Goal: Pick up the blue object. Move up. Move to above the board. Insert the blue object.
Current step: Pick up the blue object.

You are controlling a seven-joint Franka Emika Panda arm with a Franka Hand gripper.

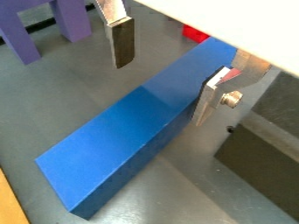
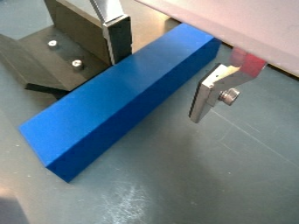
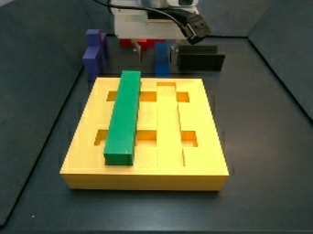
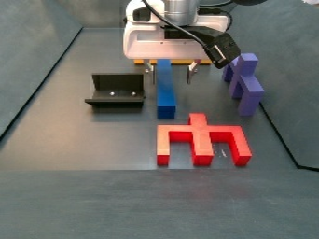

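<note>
The blue object [image 2: 117, 101] lies flat on the gray floor behind the board [image 3: 146, 169], between the spread fingers [image 1: 121, 42] of the gripper [image 2: 163, 66], which holds nothing. It looks hard, smooth and light; grab its long sides. The board is big, yellow and grooved.

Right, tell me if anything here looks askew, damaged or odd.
Nothing stands out. The blue object lies flat and intact on the floor, with the open gripper straddling it. The green bar sits straight in a groove of the board.
</note>
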